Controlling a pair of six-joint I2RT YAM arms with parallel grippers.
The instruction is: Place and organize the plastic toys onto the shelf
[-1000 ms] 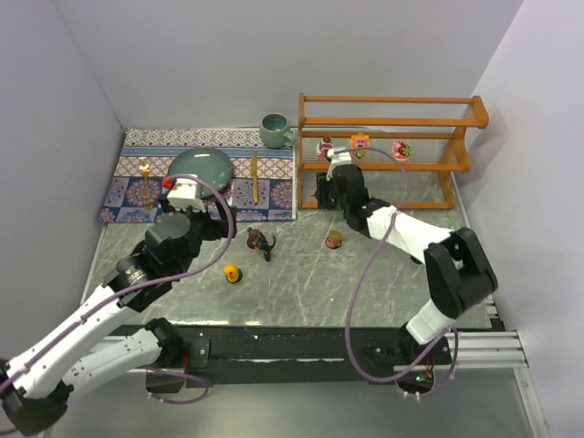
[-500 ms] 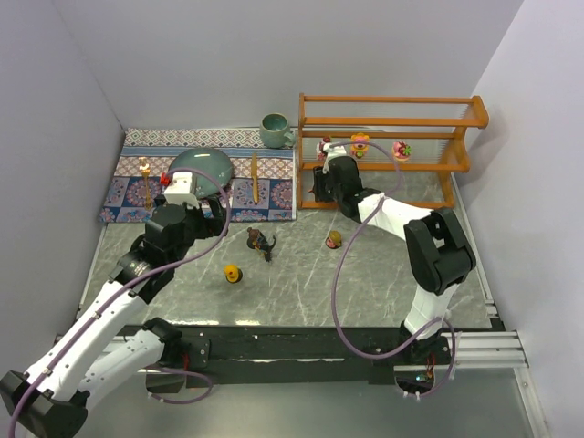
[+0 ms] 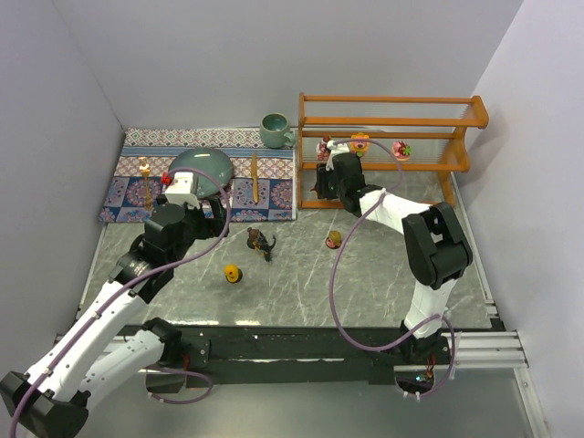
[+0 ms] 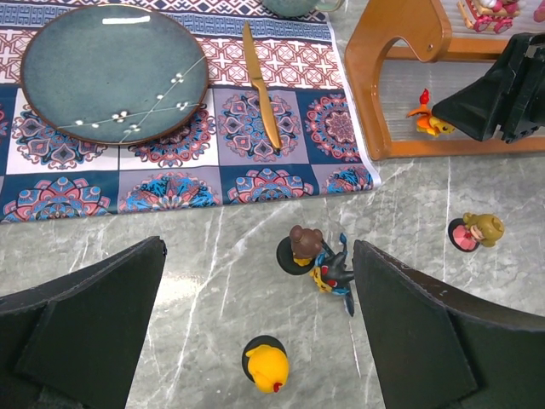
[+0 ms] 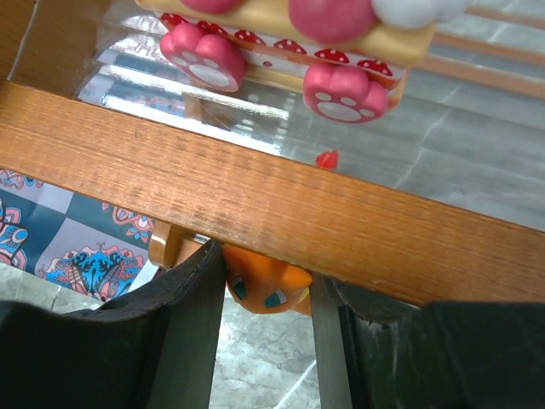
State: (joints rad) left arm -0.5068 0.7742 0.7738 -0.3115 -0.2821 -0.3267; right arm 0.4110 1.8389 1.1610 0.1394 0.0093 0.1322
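Orange toy (image 5: pixel 264 291) sits clamped in the right tool (image 5: pixel 266 277), low in the shelf (image 5: pixel 213 187); left tool (image 4: pixel 257 249) gapes.

bright even light, soft shadows

A patterned mat (image 3: pixel 274 196) lies in the upper left of the top view on the grey marbled table (image 3: pixel 301 283). A round teal plate (image 3: pixel 203 164) sits on the mat, left of centre. A slim wooden knife (image 3: pixel 255 173) lies on the mat just right of the plate, pointing up the frame. Another slim wooden utensil (image 3: pixel 144 178) lies near the mat's left edge. A teal mug (image 3: pixel 274 130) stands at the mat's upper right corner.
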